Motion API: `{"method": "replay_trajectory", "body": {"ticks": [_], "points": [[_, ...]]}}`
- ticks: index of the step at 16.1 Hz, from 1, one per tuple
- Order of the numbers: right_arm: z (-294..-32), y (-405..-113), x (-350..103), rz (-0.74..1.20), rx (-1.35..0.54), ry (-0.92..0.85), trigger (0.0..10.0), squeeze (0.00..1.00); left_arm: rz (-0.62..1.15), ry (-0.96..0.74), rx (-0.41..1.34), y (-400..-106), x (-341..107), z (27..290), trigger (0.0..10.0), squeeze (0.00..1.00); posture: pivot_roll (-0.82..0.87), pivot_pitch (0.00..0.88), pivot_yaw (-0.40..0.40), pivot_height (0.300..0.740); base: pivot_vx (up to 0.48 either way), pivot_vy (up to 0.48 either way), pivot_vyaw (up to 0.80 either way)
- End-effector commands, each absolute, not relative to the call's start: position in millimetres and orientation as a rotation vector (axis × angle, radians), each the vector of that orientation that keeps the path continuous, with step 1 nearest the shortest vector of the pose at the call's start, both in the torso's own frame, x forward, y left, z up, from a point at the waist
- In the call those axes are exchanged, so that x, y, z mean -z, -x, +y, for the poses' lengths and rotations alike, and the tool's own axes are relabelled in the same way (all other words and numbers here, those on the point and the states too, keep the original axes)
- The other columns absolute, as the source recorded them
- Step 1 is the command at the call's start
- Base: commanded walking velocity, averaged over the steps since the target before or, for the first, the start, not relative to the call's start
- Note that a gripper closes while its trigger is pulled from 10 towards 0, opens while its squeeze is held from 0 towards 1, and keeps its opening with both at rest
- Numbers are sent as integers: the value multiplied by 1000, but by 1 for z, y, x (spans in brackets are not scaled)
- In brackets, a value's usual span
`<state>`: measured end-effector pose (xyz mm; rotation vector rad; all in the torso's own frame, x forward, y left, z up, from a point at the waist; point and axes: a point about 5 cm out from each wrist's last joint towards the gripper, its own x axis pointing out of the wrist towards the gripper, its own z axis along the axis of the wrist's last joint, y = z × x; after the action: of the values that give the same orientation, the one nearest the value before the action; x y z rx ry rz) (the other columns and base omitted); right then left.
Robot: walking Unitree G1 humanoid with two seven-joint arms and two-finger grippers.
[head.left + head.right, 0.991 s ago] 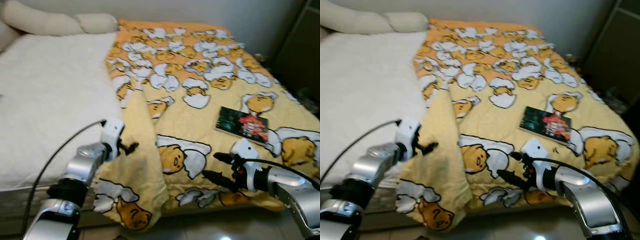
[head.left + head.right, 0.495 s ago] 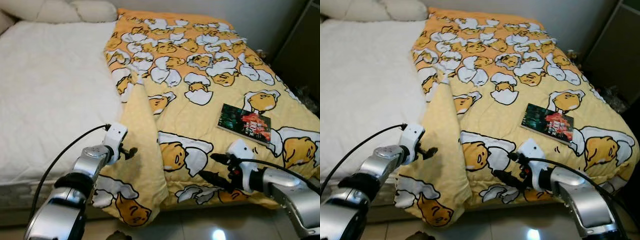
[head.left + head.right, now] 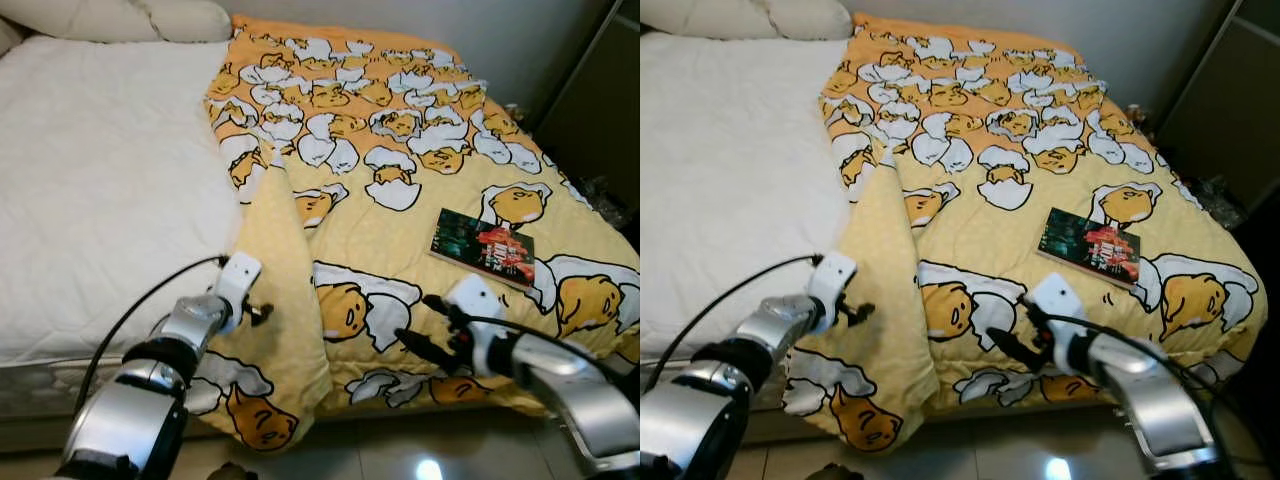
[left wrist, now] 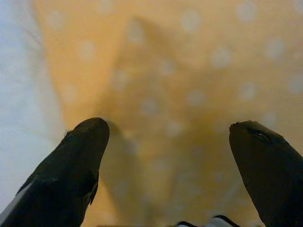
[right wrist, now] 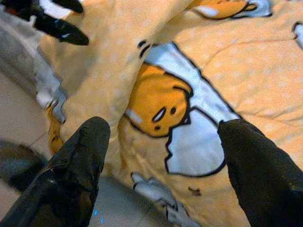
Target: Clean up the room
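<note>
Left eye view: a bed with a white sheet spans the scene, two pale pillows at its head; the left gripper hovers at the folded edge of the yellow blanket near the foot of the bed, its jaws apart, the dotted yellow cloth lying just past the fingers in the left wrist view, though whether they touch it cannot be told; the blanket, printed with egg-and-yolk cartoon figures, covers the bed's right half, its left edge turned over in a long fold and its lower corner hanging over the foot of the bed towards the tiled floor; a book with a dark green and red cover lies flat on the blanket towards the right, well apart from both grippers; the right gripper is held over the blanket's lower edge near a yolk figure, its jaws spread wide and holding nothing; a dark cabinet stands beside the bed at far right.
</note>
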<state>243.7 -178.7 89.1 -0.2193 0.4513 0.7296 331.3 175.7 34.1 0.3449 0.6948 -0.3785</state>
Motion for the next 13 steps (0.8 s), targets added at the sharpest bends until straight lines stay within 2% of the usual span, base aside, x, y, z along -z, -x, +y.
{"method": "replay_trajectory", "body": {"ticks": [1, 4, 5, 7, 9, 10, 11, 12, 13], "points": [[-180, -244, -88, 433, -674, 232, 10000, 0, 670, -378, 372, -339, -44, 180, 10000, 0, -188, 0, -16, 740, 0, 0, 0], [-176, -242, -84, 431, -607, 226, 10000, 0, 656, -399, 366, -342, -51, 191, 10000, 0, -174, 44, 29, 740, 0, 0, 0], [-174, -239, -85, 421, -583, 229, 10000, 0, 624, -388, 338, -347, -59, 198, 10000, 0, -157, 101, 45, 740, 0, 0, 0], [-172, -239, -91, 404, -561, 231, 10000, 0, 598, -354, 312, -350, -65, 203, 10000, 0, -154, 149, 51, 740, 0, 0, 0], [-173, -237, -98, 394, -555, 225, 10000, 678, 597, -299, 294, -350, -67, 207, 10000, 0, -161, 182, 54, 740, 0, 0, 0], [-175, -235, -102, 396, -551, 229, 10000, 847, 610, -311, 274, -348, -64, 210, 10000, 0, -165, 197, 48, 740, 0, 0, 0], [-177, -233, -102, 404, -556, 235, 10000, 776, 616, -314, 260, -347, -62, 212, 10000, 0, -169, 209, 40, 740, 0, 0, 0], [-181, -230, -104, 417, -558, 249, 10000, 596, 622, -312, 242, -345, -60, 213, 10000, 0, -174, 219, 28, 740, 0, 0, 0], [-184, -227, -104, 435, -554, 254, 10000, 0, 643, -306, 232, -343, -55, 212, 10000, 0, -173, 226, 12, 740, 0, 0, 0]]}}
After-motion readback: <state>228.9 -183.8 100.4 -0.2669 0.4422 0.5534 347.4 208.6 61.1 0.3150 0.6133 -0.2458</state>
